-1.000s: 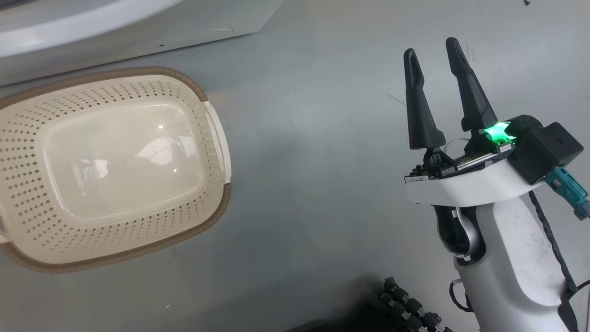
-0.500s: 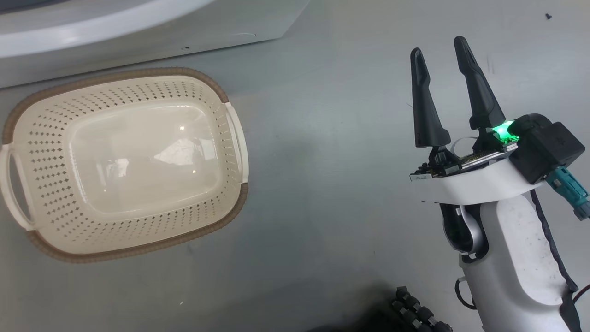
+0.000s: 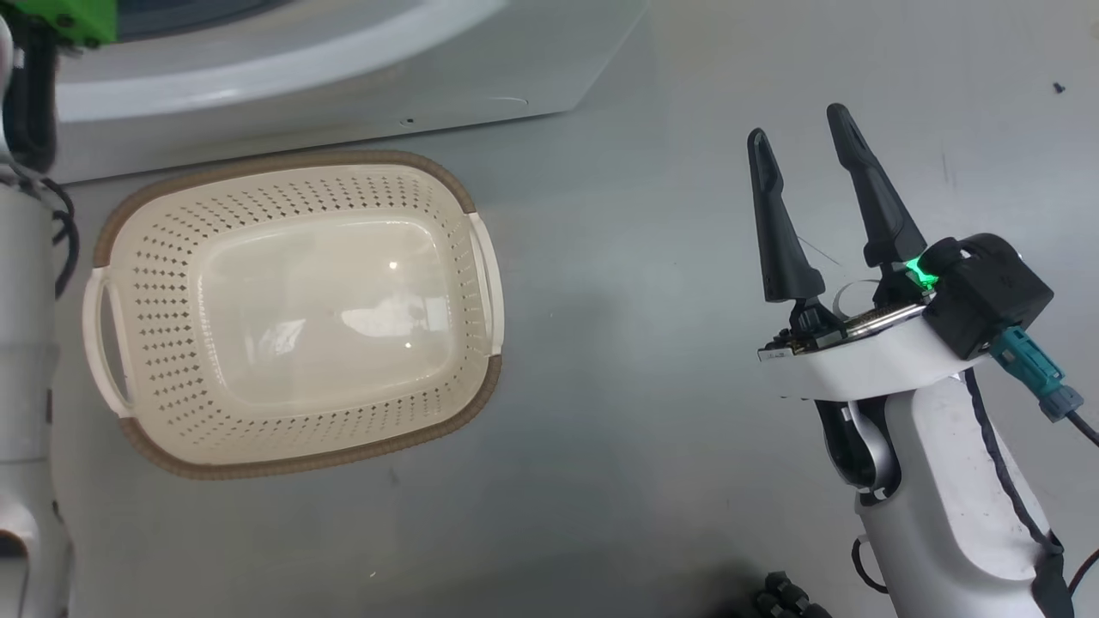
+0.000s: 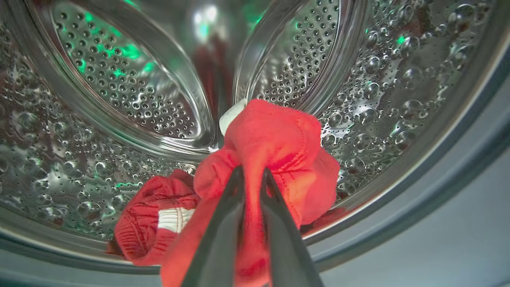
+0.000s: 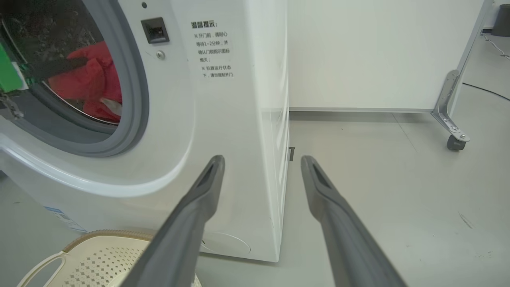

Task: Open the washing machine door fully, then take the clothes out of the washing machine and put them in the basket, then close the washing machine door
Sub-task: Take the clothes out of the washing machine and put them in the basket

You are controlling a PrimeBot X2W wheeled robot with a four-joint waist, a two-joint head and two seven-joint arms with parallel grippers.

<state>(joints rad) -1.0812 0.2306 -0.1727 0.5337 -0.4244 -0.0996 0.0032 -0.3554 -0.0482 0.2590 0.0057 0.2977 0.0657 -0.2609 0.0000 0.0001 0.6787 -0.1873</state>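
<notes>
Inside the steel drum (image 4: pixel 119 79) of the washing machine (image 5: pixel 223 119), my left gripper (image 4: pixel 251 173) is shut on the clothes (image 4: pixel 279 135), a bright red garment with white trim, bunched and lifted off the drum floor. The right wrist view shows the red clothes (image 5: pixel 87 79) in the grey-sealed opening, with a dark finger (image 5: pixel 55 65) of the left gripper across them. The cream basket (image 3: pixel 163 283) stands empty on the floor before the machine. My right gripper (image 3: pixel 797 124) hangs open to the right of it, holding nothing. The washing machine door is out of view.
My pale left forearm (image 3: pixel 21 343) runs along the left edge of the head view, beside the basket. A white wall panel on a castor bracket (image 5: pixel 452 131) stands right of the machine. Grey floor (image 3: pixel 618 343) lies between the basket and my right arm.
The head camera has swung, so the basket and machine base sit further right in the picture and my left forearm has come into it. The right gripper has stayed open.
</notes>
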